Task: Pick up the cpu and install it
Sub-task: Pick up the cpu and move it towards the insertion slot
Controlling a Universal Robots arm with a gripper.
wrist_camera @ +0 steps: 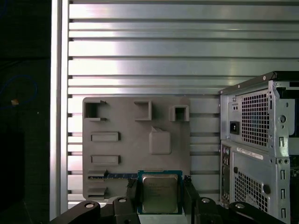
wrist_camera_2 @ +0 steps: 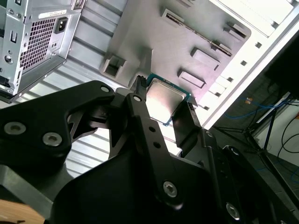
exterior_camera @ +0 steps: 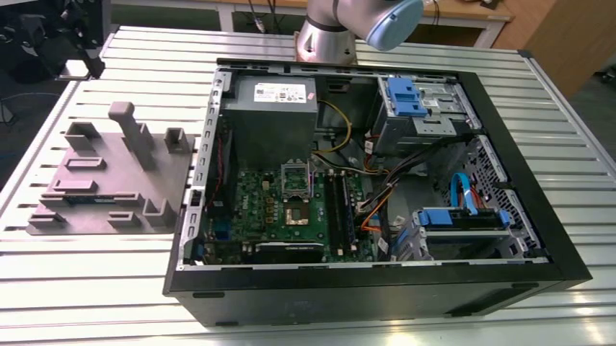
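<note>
the jaws pinched the cpu (wrist_camera: 160, 193) by two sides, up in the air above the table (wrist_camera: 140, 46). the pick up looked done. the socket (exterior_camera: 294, 210) in the computer case (exterior_camera: 539, 238) looked open and bare, so putting it in was left.

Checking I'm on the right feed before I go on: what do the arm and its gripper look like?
The arm is a silver-grey metal tube with a rounded pale blue joint cap. In the second wrist view, the gripper is matte black, with broad flat linkage bars pinned by round silver screw heads and tapering to two slim black fingers.
</note>
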